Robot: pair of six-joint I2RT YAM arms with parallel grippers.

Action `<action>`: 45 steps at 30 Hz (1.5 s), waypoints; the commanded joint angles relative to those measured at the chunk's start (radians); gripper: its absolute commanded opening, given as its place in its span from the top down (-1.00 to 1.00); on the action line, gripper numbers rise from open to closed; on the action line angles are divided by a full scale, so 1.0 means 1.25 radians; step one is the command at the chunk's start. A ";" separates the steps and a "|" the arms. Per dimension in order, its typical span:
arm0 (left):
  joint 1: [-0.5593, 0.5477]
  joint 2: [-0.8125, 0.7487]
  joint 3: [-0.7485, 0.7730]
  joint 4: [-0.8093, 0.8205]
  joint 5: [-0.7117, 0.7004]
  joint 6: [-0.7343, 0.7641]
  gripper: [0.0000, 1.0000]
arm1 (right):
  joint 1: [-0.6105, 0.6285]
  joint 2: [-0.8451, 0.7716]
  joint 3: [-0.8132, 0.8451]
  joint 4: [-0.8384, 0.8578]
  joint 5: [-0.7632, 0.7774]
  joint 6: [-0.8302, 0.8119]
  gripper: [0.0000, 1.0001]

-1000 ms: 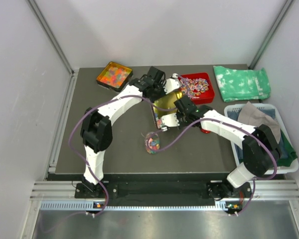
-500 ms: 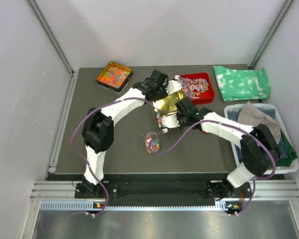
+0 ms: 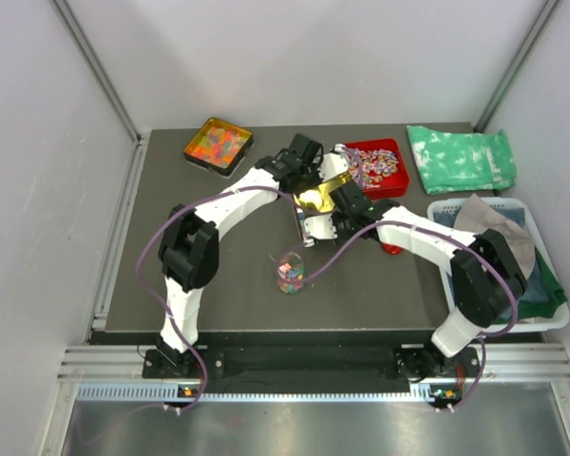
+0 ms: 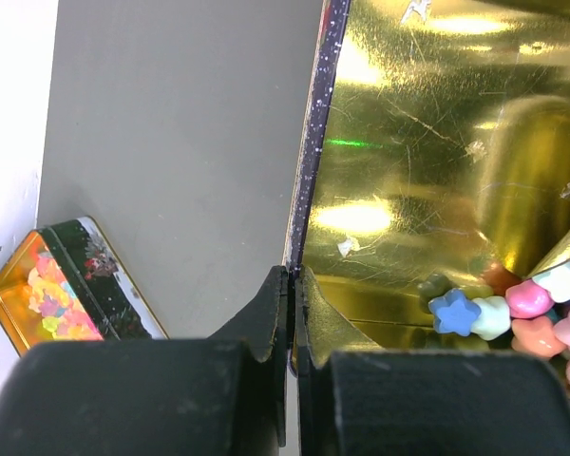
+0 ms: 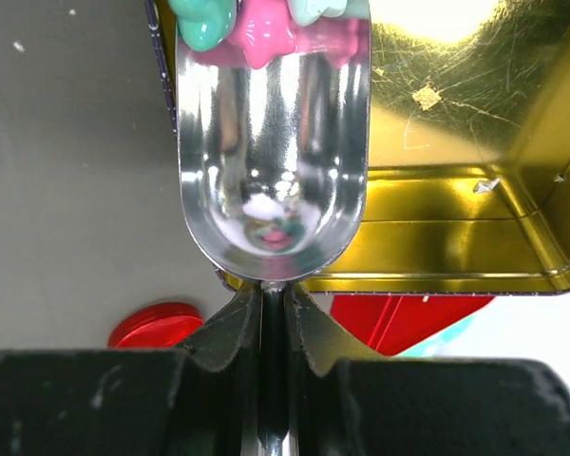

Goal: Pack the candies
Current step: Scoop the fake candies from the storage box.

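Gold tin (image 4: 408,190), near the middle of the worktop's far edge, stays pinched by its wall in the left jaws; the right jaws, clamped on the steel scoop (image 5: 271,142), have its tip at the candies (image 5: 266,24) inside, but its bowl is still mostly empty.

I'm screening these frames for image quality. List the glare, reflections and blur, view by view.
Left wrist: hot glare patches on the gold tin, its candies sharp, the near fingers dark and featureless. Right wrist: the scoop mirrors pink candies; glare washes the tin's top corner. Top external: even light, only the tin gleaming.
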 commanded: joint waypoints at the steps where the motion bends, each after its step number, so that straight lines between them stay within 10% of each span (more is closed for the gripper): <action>1: -0.006 -0.013 0.080 0.094 -0.007 -0.053 1.00 | 0.004 0.043 0.019 -0.091 -0.047 0.087 1.00; 45: -0.008 0.063 0.117 0.018 -0.066 -0.041 1.00 | 0.030 0.172 0.164 -0.215 0.011 0.232 1.00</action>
